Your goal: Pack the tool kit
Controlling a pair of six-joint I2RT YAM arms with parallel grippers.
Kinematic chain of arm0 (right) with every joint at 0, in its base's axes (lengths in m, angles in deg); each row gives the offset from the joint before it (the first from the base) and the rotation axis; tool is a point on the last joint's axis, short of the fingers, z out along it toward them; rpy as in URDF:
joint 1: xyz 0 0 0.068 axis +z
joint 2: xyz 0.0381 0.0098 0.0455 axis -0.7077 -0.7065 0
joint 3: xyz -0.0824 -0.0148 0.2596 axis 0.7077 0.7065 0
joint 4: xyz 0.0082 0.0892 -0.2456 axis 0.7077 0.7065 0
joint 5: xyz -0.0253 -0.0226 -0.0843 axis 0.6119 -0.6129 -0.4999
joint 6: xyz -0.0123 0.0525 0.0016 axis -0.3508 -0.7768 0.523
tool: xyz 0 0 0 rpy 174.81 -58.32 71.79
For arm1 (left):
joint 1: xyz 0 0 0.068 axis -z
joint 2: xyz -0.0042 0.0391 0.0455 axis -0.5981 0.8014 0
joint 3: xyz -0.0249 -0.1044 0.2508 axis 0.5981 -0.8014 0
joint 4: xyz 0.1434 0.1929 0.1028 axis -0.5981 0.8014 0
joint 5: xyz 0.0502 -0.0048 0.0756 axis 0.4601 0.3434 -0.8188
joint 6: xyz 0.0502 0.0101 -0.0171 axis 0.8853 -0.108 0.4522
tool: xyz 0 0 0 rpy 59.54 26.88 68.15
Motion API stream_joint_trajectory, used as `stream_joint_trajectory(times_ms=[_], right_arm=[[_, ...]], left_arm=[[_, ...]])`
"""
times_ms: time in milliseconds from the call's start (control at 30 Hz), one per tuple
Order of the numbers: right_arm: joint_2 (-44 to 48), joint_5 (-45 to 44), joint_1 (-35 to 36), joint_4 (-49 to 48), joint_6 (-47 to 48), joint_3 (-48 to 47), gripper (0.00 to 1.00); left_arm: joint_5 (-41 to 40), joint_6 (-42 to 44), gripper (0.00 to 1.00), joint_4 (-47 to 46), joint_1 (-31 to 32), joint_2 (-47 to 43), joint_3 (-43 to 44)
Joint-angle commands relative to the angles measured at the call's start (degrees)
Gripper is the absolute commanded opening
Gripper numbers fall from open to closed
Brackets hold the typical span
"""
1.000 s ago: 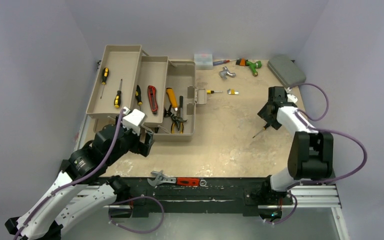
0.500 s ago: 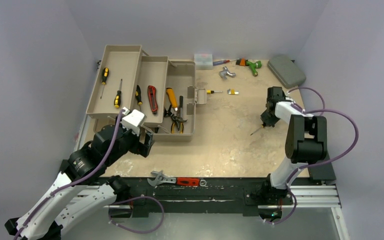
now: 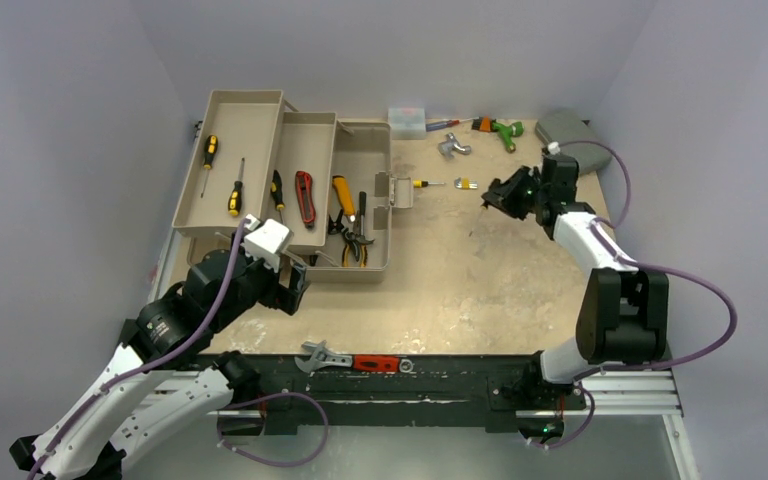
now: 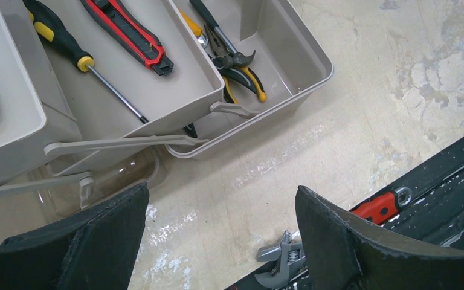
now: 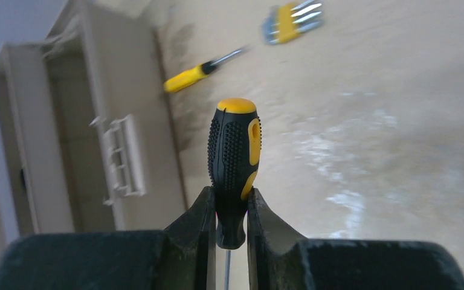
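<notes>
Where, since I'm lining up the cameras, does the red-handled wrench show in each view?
Top external: wrench at bottom centre, on the black rail.
Left wrist: wrench at lower right, partly hidden.
Right wrist: not in it.
Shared landmark: the open toolbox.

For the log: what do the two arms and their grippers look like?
The left arm and right arm have white shells with black joint housings. A purple cable loops along each. The left gripper and right gripper have black, wedge-shaped fingers with a rough matte surface. No markings are legible.
</notes>
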State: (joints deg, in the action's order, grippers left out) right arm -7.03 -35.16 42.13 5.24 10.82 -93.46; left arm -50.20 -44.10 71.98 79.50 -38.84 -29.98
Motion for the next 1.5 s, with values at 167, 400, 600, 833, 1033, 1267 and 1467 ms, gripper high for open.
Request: stream_joint_trajectory(times_ms=[167, 400, 600, 833, 1033, 1267, 1467], right_arm=[[2.5, 10.8, 18.1, -11.8, -1.7, -11.2, 0.00], [-4.3, 5.8, 28.4, -16.4, -4.2, -20.9, 0.00], [-16.0, 5.3, 34.7, -18.9, -5.7, -34.9, 0.00], [-28.6, 3.5, 37.6, -22.7, -8.7, -48.5, 0.00], [-40.3, 1.6, 38.6, -23.5, -10.6, -61.9, 0.00], [-45.4, 0.0, 38.7, -20.6, -10.0, -69.4, 0.00], [-45.2, -0.9, 38.7, -20.9, -9.7, -69.0, 0.43]], left_arm=[[-9.0, -5.0, 0.91, 3.3, -0.5, 4.4, 11.7], [-11.4, -7.2, 0.94, 7.5, -1.5, 10.4, 23.6], [-14.5, -6.0, 0.95, 8.8, -3.4, 13.7, 31.4], [-20.7, -3.4, 0.98, 9.4, -4.1, 14.7, 36.0], [-24.1, -1.6, 0.98, 9.3, -4.5, 14.9, 36.5], [-25.8, -1.2, 0.98, 10.5, -4.5, 14.0, 36.5], [-26.0, -0.8, 0.99, 10.2, -4.6, 12.8, 35.9]])
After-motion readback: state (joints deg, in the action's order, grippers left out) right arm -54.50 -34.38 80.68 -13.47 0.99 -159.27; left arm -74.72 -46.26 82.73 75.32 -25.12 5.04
